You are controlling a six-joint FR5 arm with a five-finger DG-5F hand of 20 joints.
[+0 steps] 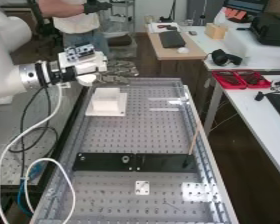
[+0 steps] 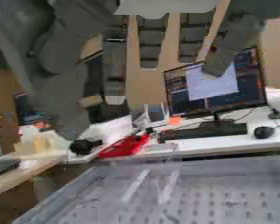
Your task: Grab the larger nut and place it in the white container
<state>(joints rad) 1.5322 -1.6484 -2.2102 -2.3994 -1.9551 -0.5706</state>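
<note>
Perforated sheet, a tight grid of round holes inside raised metal rails, makes up the long grey surface (image 1: 124, 135). The smooth, rounded white robot arm (image 1: 5, 75) comes in over it from the high view's upper left. Low on the surface lies a flat, dark bar (image 1: 97, 165) with straight edges. Near the far end, the robot hand (image 2: 152, 42) is open, its hard, segmented dark grey fingers extended, above and just beyond the white container (image 1: 107, 99). That is a plain, matt, square-sided box on a thin, wider plate. On the bar stand the larger nut, a squat ring with a dark centre, and the tiny round smaller nut (image 1: 82, 158).

The larger nut's whereabouts I can tell. With the hand open by the container, I judge it is still on the bar, yet to be grabbed and placed in the box.
</note>
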